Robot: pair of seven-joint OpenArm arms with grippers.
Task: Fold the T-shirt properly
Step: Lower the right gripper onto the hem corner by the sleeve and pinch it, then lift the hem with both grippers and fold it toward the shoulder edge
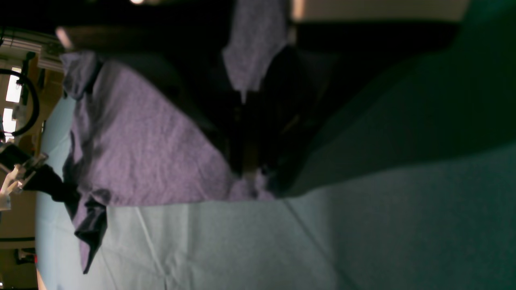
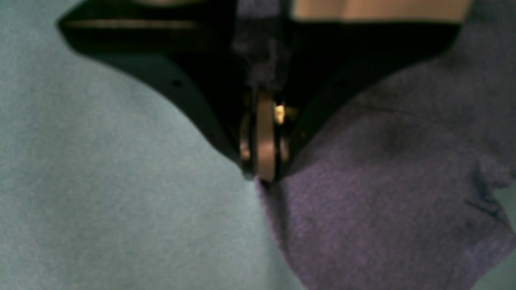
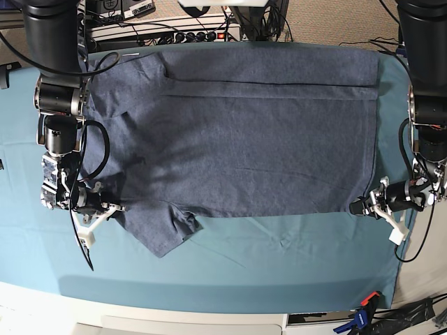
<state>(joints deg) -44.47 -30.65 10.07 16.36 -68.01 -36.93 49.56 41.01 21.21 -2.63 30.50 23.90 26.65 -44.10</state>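
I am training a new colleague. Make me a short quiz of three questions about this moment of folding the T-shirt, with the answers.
1. True or false: the T-shirt lies partly folded on the teal table cloth.
2. Which part of the shirt does the left gripper pinch? A. the collar B. a corner of the near edge C. a sleeve at the far edge
3. Fill in: the right gripper is closed on the shirt's edge beside the near ____.

Key
1. True.
2. B: the left gripper, at the base view's right, holds the near corner.
3. Sleeve: it sticks out toward the table's front edge.
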